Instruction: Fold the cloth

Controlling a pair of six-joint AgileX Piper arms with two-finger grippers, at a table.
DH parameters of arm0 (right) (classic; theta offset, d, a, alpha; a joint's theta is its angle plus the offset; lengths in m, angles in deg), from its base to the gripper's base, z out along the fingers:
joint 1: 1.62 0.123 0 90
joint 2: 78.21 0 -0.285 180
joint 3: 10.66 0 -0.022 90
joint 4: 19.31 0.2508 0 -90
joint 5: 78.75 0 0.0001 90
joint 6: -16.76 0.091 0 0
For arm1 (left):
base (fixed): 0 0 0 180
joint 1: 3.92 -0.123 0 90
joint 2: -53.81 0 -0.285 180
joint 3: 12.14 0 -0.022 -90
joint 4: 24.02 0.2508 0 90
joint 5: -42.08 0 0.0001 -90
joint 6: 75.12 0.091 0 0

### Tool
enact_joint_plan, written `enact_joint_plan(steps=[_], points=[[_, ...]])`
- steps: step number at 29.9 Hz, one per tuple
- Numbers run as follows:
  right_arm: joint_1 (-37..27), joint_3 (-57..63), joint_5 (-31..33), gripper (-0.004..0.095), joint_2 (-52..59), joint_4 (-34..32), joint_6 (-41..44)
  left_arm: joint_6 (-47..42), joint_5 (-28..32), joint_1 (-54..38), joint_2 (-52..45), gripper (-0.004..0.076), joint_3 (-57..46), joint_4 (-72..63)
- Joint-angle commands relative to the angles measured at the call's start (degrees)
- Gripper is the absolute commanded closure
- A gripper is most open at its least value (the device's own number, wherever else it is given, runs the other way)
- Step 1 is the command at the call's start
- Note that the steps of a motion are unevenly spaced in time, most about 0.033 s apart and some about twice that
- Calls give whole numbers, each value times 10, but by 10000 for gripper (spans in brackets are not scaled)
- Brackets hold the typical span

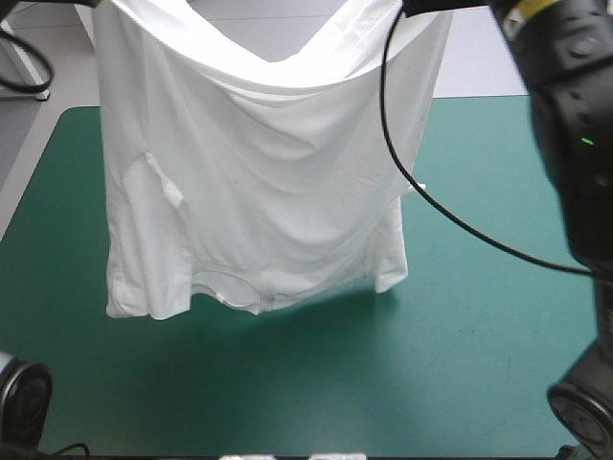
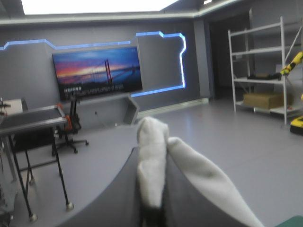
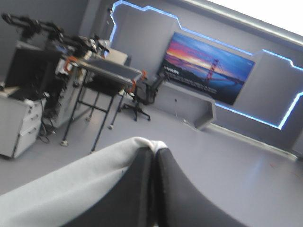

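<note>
The T-shirt (image 1: 259, 192) hangs spread out above the table (image 1: 479, 374) and its teal-green cover, lifted by its upper edge, which sags in a curve between the two held corners. Its collar and sleeves dangle over the table's middle, a shadow on the cover beneath. The left gripper (image 2: 161, 158) is clamped on the T-shirt – white cloth bulges out over its black fingers (image 2: 118, 198). The right gripper (image 3: 154, 153) is likewise pinched on the T-shirt – the cloth drapes away beside one finger
</note>
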Motion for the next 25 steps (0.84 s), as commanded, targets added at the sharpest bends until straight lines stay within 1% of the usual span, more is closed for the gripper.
enact_joint_plan(steps=[1, 3, 9, 11, 14, 16, 18, 21, 23, 25], points=[[-78, -7, -87, 925, -48, -25, 82, -2, 73, 1, 46, 733, 6, 25], [-122, -7, -148, 925, -72, -25, 125, -2, 119, 1, 77, 733, 6, 26], [-189, -9, -301, 924, -83, -5, 141, 8, 300, 1, 133, 733, 6, -28], [-204, -18, -311, 924, -82, -4, 151, 33, 335, 1, 144, 733, 6, -70], [-221, -27, -318, 925, -82, 17, 148, 86, 369, 1, 149, 733, 6, -128], [-225, -28, -318, 925, -82, 32, 142, 135, 370, 1, 150, 733, 6, -158], [-225, -28, -295, 925, -83, 47, 142, 159, 348, 1, 154, 733, 6, -160], [-225, -24, -212, 925, -99, 83, 135, 153, 288, 1, 173, 733, 6, -129], [-226, -24, -141, 925, -120, 103, 120, 146, 227, 1, 193, 733, 6, -104], [-233, -24, -75, 925, -145, 133, 111, 120, 157, 1, 214, 733, 6, -71]])
